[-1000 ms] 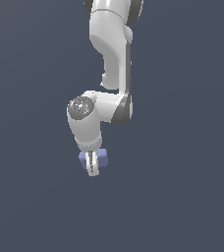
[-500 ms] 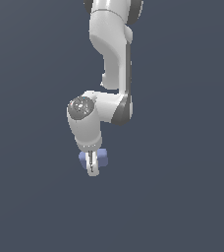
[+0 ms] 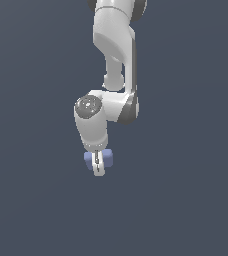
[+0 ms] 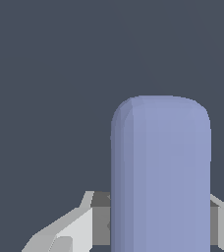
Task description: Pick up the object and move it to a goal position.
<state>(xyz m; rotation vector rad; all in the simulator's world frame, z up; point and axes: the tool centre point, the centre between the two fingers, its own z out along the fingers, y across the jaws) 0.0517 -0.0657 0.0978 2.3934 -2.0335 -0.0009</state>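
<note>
The object is a small periwinkle-blue rounded block [image 3: 107, 159]. It sits between the fingers of my white gripper [image 3: 99, 164], sticking out on both sides of them in the exterior view. The gripper points down from the bent arm and is shut on the block. In the wrist view the block [image 4: 160, 172] fills the middle as a tall rounded shape, with a grey-white finger [image 4: 79, 226] against its side. No goal marker shows in either view.
Only a plain dark grey-blue surface [image 3: 186, 200] lies around and below the arm. The white arm links [image 3: 113, 45] rise to the top edge of the exterior view.
</note>
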